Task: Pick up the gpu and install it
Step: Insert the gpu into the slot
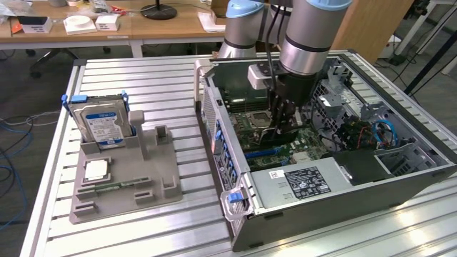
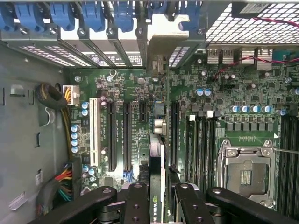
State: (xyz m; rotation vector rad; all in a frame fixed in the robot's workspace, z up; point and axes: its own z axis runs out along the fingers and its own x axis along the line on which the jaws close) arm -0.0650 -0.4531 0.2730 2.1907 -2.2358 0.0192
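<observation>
My gripper reaches down into the open computer case and is opening around the gpu. The card stands on edge between the two black fingers, with a green logo on its top edge. Its metal bracket points to the case's rear slot openings. It runs along the black expansion slots of the green motherboard. Whether it sits in a slot I cannot tell. In the exterior view the gpu is a dark slab under the fingers, over the motherboard.
To the exterior view's left, a grey fixture tray holds a silver hard drive, a processor chip and a narrow green memory stick. Inside the case are a power supply, a CPU socket, cable bundles and blue clips.
</observation>
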